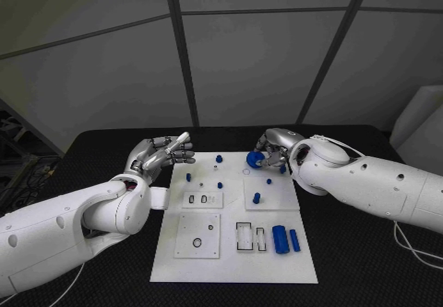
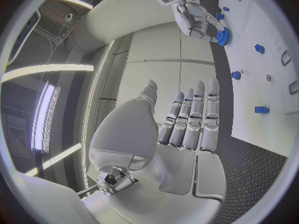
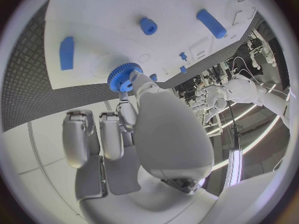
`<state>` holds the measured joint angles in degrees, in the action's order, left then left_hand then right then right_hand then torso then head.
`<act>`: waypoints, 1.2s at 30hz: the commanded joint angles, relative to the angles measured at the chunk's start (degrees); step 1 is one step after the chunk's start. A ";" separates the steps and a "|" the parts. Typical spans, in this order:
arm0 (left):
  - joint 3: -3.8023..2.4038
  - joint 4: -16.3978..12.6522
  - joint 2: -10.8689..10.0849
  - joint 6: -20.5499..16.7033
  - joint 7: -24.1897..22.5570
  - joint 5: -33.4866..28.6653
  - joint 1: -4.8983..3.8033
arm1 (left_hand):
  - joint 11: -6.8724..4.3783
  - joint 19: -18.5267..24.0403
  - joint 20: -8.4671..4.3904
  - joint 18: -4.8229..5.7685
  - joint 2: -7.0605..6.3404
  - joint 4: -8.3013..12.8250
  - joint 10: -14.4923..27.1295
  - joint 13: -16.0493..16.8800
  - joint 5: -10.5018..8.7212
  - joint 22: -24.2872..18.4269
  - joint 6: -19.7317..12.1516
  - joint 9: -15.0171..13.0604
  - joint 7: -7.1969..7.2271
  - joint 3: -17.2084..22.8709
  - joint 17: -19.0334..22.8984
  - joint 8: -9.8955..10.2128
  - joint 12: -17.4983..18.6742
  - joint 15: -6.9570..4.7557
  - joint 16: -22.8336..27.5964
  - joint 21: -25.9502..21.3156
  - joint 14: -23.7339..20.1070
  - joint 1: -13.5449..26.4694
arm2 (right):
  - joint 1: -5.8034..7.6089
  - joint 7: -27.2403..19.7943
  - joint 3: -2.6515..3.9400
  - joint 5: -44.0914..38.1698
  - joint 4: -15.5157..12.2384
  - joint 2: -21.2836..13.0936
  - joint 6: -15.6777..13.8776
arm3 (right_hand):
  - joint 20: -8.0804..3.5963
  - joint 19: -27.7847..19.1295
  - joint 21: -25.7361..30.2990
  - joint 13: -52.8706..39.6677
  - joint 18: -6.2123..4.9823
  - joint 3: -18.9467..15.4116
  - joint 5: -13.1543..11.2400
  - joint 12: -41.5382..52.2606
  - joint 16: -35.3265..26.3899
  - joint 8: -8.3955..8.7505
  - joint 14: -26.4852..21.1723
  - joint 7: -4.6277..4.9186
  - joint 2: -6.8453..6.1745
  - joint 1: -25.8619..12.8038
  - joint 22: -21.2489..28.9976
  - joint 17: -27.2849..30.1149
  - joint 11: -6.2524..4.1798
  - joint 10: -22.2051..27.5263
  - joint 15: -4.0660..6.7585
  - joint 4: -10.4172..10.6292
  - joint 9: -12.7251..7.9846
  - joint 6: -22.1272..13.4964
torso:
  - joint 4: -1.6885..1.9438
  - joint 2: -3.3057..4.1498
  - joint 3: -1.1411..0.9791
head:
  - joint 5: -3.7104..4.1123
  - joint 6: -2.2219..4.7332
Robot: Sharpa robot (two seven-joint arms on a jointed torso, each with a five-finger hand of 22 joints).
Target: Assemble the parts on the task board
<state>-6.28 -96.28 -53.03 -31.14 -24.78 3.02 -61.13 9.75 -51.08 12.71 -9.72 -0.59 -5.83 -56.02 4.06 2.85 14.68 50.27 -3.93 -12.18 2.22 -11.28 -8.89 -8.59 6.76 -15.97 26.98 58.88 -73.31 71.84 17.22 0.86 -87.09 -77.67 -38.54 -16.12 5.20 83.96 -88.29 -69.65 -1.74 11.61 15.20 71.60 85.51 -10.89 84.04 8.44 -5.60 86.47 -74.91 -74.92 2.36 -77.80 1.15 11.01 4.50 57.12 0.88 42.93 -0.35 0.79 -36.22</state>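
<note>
- The blue gear (image 1: 255,159) sits at the far edge of the task board (image 1: 231,262), pinched in my right hand (image 1: 274,152).
- Small blue pegs (image 1: 257,198) stand mid-board; two blue cylinders (image 1: 286,240) lie near the right edge.
- My left hand (image 1: 164,152) hovers beside the board's far-left corner, fingers straight, holding nothing.

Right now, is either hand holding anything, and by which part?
The right hand pinches the blue gear by its toothed rim, at the far edge of the task board. The left hand holds nothing, its fingers straight.
</note>
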 commanded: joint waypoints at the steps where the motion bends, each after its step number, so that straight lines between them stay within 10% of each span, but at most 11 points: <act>1: -0.04 0.02 0.08 0.63 -0.22 0.46 -0.05 | 0.09 -0.02 0.04 -0.34 0.28 0.19 0.29 -0.07 -0.16 0.09 0.07 0.06 -0.33 -0.26 -0.09 0.22 0.15 0.26 0.29 0.20 0.24 -0.02 | 0.14 -0.19 0.05 -2.82 -1.75 0.30 -4.63 | -0.29 3.78 -0.41 -0.18 1.03 0.40 0.43 0.43 0.14 -0.35 4.12 -1.24 0.06 -0.79 -12.18 -5.25 -0.08 -0.38 0.48 0.01 1.68 1.92 | 0.07 -0.02 0.05 | 0.00 0.07; 36: -0.05 0.18 0.53 0.70 -0.20 0.46 -0.07 | 0.10 0.06 0.04 -0.33 0.43 0.29 0.32 -0.09 -0.16 0.16 0.07 0.07 -0.33 -0.28 -0.16 0.31 0.28 0.27 0.34 0.27 0.21 -0.10 | -0.65 0.29 -1.70 -6.47 4.13 13.13 -1.82 | -0.28 3.78 -0.42 -0.18 1.04 0.79 0.47 0.26 0.08 0.20 4.08 -1.10 -0.25 -1.71 -12.21 -5.09 0.04 -0.14 0.42 0.16 1.46 1.67 | -0.02 0.08 0.01 | -0.62 -0.41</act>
<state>-6.29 -96.04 -52.59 -31.09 -24.71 3.02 -61.13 9.75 -51.08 12.71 -9.72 -0.59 -5.67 -56.02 4.02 2.85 14.79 50.27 -3.94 -12.18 2.06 -11.40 -8.89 -8.59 6.76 -15.97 26.97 58.88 -73.31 71.10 17.73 -0.84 -92.98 -73.67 -25.53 -18.96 5.21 83.96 -88.51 -69.90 -1.75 12.20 15.40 71.87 85.51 -10.30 84.04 8.45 -6.16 84.83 -74.91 -74.91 2.36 -77.80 1.14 11.18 4.50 57.16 0.92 43.02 -0.31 0.17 -36.60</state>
